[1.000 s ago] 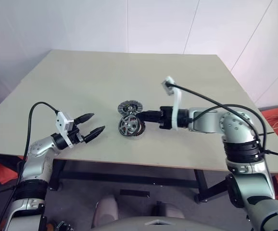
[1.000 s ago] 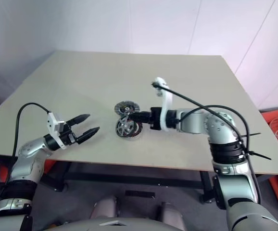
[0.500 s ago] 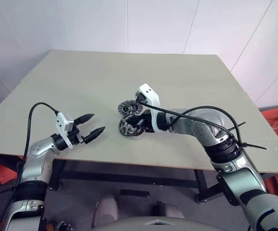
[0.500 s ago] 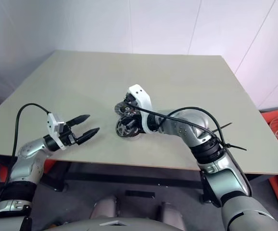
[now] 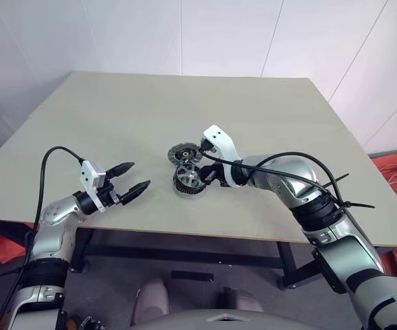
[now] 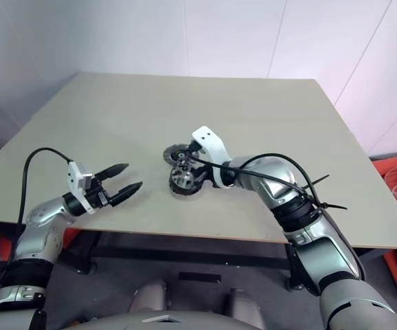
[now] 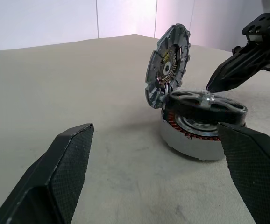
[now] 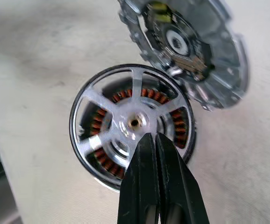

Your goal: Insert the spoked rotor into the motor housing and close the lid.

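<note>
Right gripper (image 8: pixel 146 140), jaws clenched, bears on the spoked rotor (image 8: pixel 134 123) atop the motor housing (image 7: pixel 191 140) — press off-centre, beside the hub; left gripper (image 5: pixel 131 180) idles, jaws released.

The spoked rotor (image 8: pixel 135 122) hides much of the motor housing (image 7: pixel 191 142) windings.

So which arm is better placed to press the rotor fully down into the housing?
The right. Its gripper, jaws shut, points beside the hub of the spoked rotor, which sits tilted on the motor housing. The left gripper, jaws open, is well off to the side.
</note>
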Robot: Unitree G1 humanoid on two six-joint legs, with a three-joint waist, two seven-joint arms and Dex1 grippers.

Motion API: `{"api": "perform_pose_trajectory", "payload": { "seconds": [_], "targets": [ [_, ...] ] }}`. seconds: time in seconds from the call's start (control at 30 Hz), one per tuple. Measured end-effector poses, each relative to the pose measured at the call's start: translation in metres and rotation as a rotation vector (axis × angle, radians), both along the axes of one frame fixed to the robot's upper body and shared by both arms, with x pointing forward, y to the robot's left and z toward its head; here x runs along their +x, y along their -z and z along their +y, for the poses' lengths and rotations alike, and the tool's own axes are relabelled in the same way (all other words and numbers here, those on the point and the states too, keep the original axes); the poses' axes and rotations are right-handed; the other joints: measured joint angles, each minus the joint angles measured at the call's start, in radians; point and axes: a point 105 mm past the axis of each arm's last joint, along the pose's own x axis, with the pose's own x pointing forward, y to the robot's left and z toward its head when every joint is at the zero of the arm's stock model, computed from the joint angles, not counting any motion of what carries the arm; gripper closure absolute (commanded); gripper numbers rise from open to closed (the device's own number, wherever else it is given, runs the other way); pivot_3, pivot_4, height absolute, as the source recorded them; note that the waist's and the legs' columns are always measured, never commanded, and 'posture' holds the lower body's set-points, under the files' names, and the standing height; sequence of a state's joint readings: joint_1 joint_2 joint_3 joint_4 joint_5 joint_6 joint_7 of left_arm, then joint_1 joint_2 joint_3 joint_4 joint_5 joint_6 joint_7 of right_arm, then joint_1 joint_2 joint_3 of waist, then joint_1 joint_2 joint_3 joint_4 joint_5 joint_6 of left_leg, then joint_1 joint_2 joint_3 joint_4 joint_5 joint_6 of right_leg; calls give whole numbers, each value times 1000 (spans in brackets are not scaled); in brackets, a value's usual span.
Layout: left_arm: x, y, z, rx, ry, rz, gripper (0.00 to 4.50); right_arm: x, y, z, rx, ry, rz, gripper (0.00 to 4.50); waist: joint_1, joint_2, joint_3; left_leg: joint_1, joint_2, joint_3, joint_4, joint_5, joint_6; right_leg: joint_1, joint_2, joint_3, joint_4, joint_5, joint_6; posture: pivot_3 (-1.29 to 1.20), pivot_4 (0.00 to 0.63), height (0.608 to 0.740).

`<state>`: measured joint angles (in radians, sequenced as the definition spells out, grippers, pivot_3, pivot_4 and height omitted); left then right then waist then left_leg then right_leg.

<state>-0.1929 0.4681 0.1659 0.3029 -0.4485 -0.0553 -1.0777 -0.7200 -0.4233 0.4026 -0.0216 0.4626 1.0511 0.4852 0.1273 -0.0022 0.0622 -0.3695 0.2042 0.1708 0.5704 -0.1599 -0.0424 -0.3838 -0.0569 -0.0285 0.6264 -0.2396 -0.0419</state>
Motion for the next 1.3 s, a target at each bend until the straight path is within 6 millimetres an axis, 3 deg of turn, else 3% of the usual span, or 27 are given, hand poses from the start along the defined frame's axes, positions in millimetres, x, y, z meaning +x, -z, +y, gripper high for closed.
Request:
{"api": "perform_pose_trajectory", "payload": {
  "seconds": [0.5,0.77,0.93,1.1,1.3],
  "targets": [
    [1,-1,0,0,0,-2,0,2,-6,-2,29,-6,-2,4467,0,0,0,0,0,0,1,0,0,0,0,0,2,0,0,0,0,740],
    [1,-1,0,-2,-5,-2,0,0,-22,18,180,-44,-44,4467,0,0,0,1,0,0,1,0,0,0,0,0,2,0,-1,0,0,740],
    [2,-1,0,-4,-11,-2,0,-8,1,23,225,-44,8,4467,-1,0,0,1,0,0,2,0,1,0,0,0,2,0,-1,0,0,740],
    [2,-1,-1,-8,-9,-3,0,0,12,25,227,-21,-12,4467,-3,0,0,1,0,0,2,0,1,0,0,0,3,0,-1,0,0,740],
    [2,-1,-2,-9,-8,-4,0,1,33,23,116,-71,-48,4467,-3,-1,-1,4,0,0,2,-1,1,2,0,1,3,0,-1,0,0,740]
  ]
}}
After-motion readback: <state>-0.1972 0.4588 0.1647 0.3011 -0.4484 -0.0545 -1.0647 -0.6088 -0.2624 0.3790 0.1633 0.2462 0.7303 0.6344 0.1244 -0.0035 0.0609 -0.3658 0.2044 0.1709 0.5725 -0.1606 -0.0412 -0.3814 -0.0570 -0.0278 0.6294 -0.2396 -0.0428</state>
